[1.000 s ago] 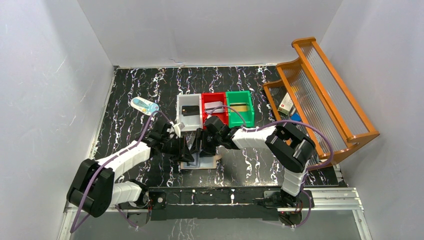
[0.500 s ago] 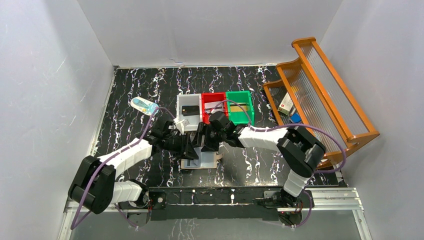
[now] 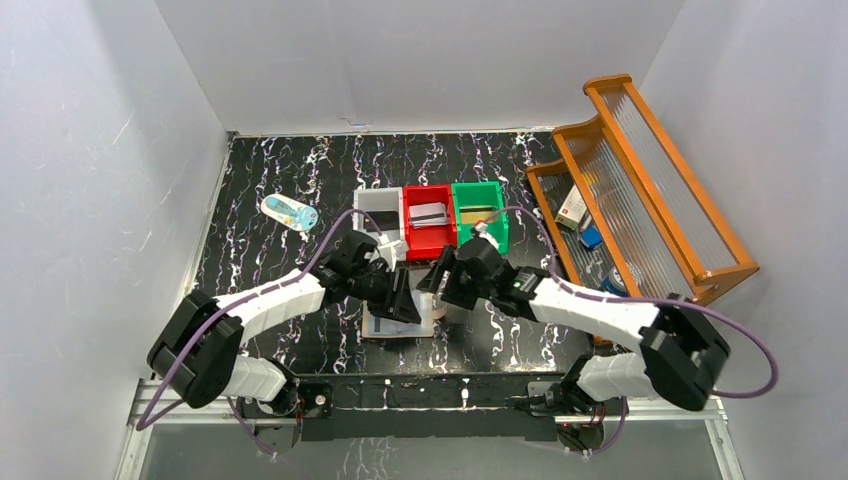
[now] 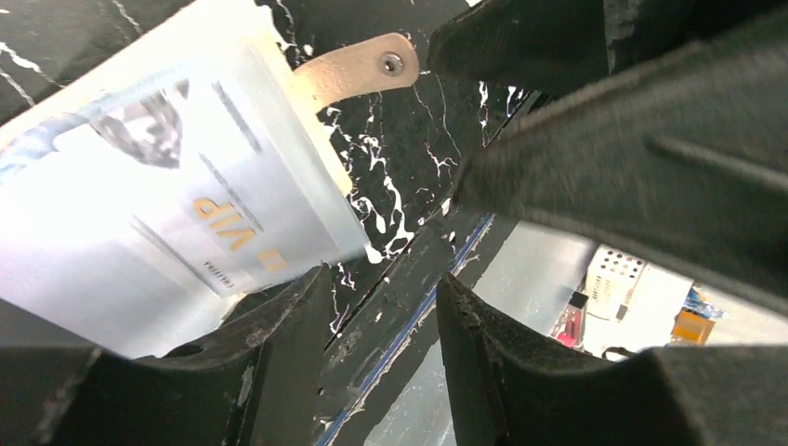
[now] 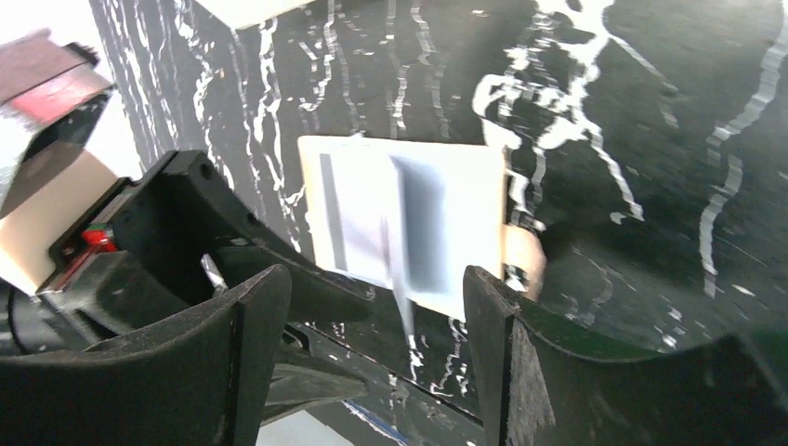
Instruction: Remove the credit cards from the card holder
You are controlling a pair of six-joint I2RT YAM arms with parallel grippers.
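Note:
The card holder [image 3: 402, 324] lies open on the black marbled table, pale inside up, with its tan snap tab [image 4: 358, 72] sticking out. In the left wrist view its pale face [image 4: 167, 214] carries gold "VIP" lettering; whether that is a card or a pocket I cannot tell. My left gripper [image 3: 403, 298] [image 4: 379, 279] hovers over the holder's near-right part, open and empty. My right gripper [image 3: 437, 285] [image 5: 376, 316] stands just right of it, open wide, the holder [image 5: 409, 218] beyond its fingertips. A grey credit card [image 3: 428, 213] lies in the red bin and a gold one [image 3: 480, 214] in the green bin.
White [image 3: 376, 204], red [image 3: 410, 232] and green [image 3: 500, 225] bins stand in a row just behind the grippers. A wooden rack [image 3: 650, 190] with small boxes fills the right side. A flat light-blue package lies at the back left. The arms' base rail [image 3: 450, 390] runs along the near edge.
The right arm has swung out to the right, its gripper shifting right off the holder. The left gripper has slid right over the holder. Both jaws stand wider apart.

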